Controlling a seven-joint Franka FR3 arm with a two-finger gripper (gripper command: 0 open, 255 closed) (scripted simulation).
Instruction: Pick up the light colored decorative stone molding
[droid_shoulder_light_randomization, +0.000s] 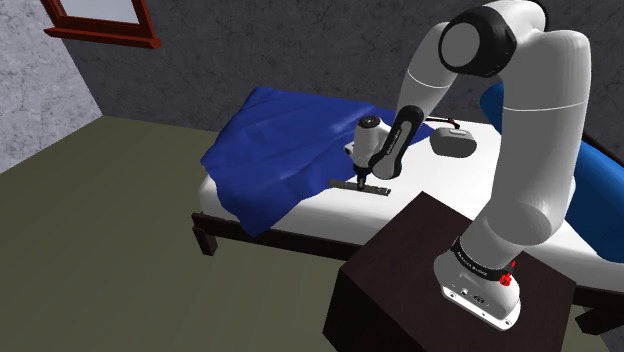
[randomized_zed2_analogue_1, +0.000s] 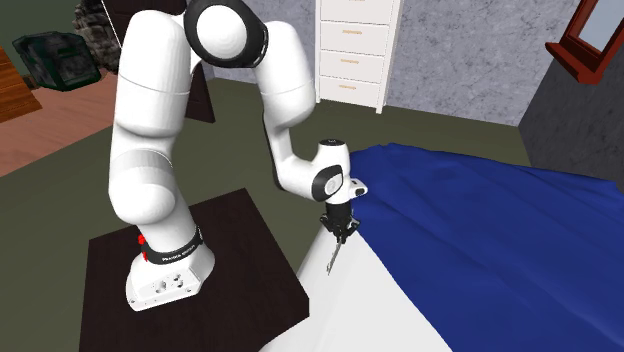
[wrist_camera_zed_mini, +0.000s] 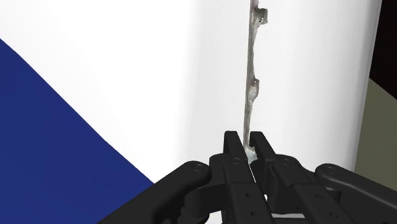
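Note:
The light grey stone molding (wrist_camera_zed_mini: 250, 89) is a thin, knobbly strip lying on the white mattress (wrist_camera_zed_mini: 127, 76) and stretching straight out on both sides of the fingers. My black gripper (wrist_camera_zed_mini: 247, 143) is shut around its middle, and the strip shows in the narrow slot between the two fingertips. In the shoulder view the gripper (droid_shoulder_light_randomization: 358, 178) points down onto the strip (droid_shoulder_light_randomization: 375, 190) near the bed's front edge. The second exterior view has the gripper (randomized_zed2_analogue_1: 341, 235) over the molding (randomized_zed2_analogue_1: 332, 258), which runs along the mattress edge.
A blue blanket (droid_shoulder_light_randomization: 270, 150) covers the bed's far part, close beside the gripper (randomized_zed2_analogue_1: 480, 230). A grey object (droid_shoulder_light_randomization: 453, 140) and a blue pillow (droid_shoulder_light_randomization: 600, 200) lie at the head. The dark stand (droid_shoulder_light_randomization: 400, 270) abuts the bed. A white dresser (randomized_zed2_analogue_1: 355, 45) stands behind.

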